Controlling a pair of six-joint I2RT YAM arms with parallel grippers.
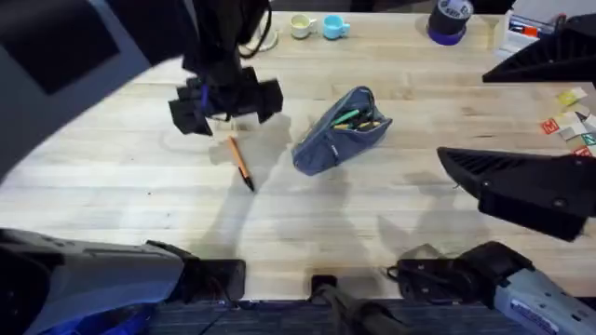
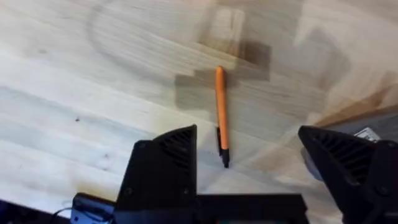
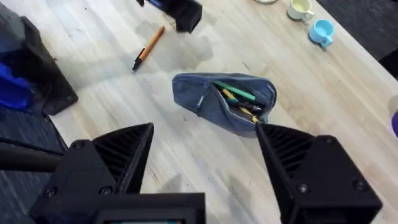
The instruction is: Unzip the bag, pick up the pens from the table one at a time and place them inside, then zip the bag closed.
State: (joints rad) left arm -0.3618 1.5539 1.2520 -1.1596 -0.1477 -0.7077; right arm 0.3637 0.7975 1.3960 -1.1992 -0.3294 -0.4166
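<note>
The grey bag (image 1: 341,130) (image 3: 224,101) lies unzipped mid-table with green and orange pens (image 1: 356,118) (image 3: 237,101) showing in its opening. One orange pen (image 1: 241,162) (image 2: 221,114) (image 3: 148,48) with a black tip lies on the table (image 1: 112,177) left of the bag. My left gripper (image 1: 226,100) (image 2: 249,162) hovers open just above this pen, its fingers spread either side, nothing held. At the right side of the table, away from the bag, my right gripper (image 1: 521,186) (image 3: 205,162) is open and empty.
Two small cups (image 1: 318,26) and a purple tape roll (image 1: 450,20) stand along the far edge. Coloured tags (image 1: 573,121) lie at the right edge. Bare wood stretches in front of the bag and at the left.
</note>
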